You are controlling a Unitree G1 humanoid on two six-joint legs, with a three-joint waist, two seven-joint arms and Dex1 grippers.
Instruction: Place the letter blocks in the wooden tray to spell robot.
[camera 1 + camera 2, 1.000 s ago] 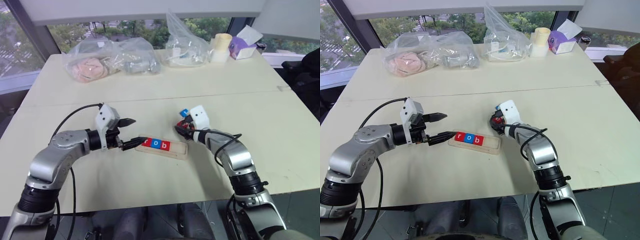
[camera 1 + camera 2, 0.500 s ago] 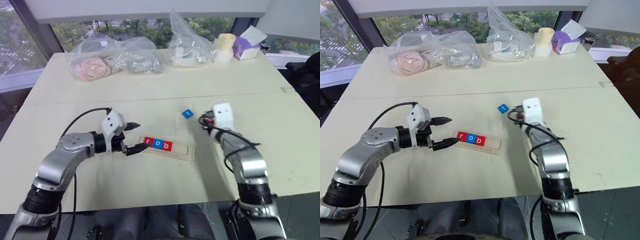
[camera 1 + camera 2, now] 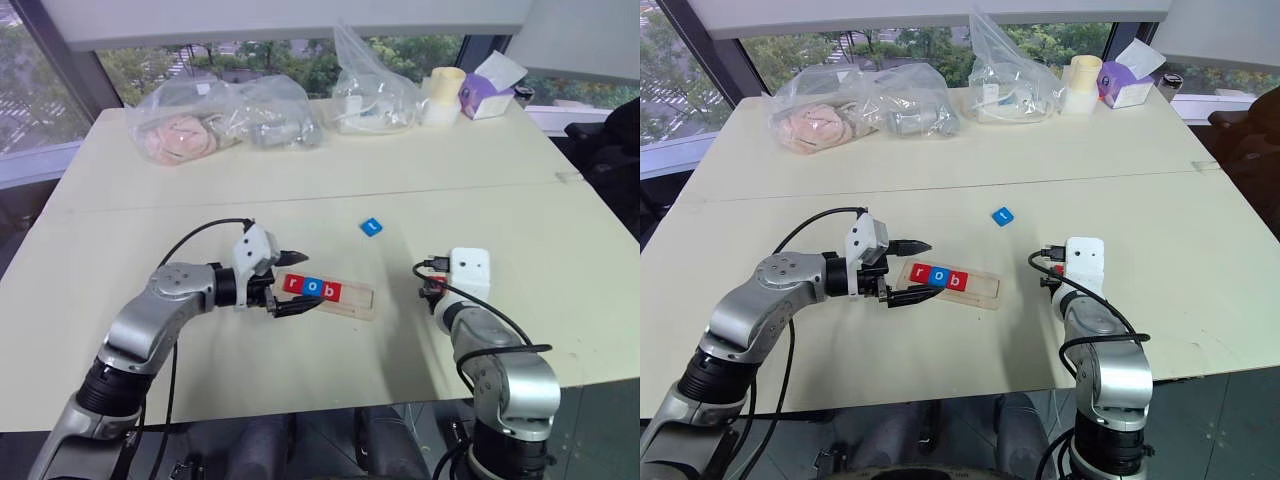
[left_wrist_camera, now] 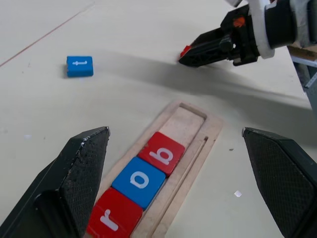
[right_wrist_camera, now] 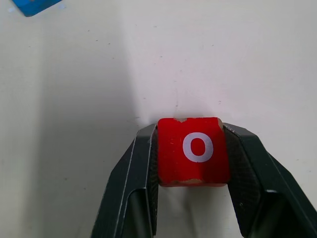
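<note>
The wooden tray (image 3: pixel 360 298) lies mid-table with three letter blocks in its left part: a red r (image 4: pixel 113 219), a blue o (image 4: pixel 139 181) and a red b (image 4: pixel 162 154). Its right part is bare. A blue block (image 3: pixel 371 227) lies loose on the table beyond the tray. My left gripper (image 3: pixel 307 280) is open, with its fingers straddling the tray's left end. My right gripper (image 5: pixel 190 130) is right of the tray, low over the table, shut on a red o block (image 5: pixel 194 151).
Clear plastic bags (image 3: pixel 225 120) with soft items sit along the table's far side, with another bag (image 3: pixel 370 95), a cream roll (image 3: pixel 443 95) and a purple tissue box (image 3: pixel 487 90) to their right. Bare tabletop surrounds the tray.
My right gripper has drawn back and to the right from beside the blue block, carrying the red o block. My left gripper has shifted right, over the tray's left end.
</note>
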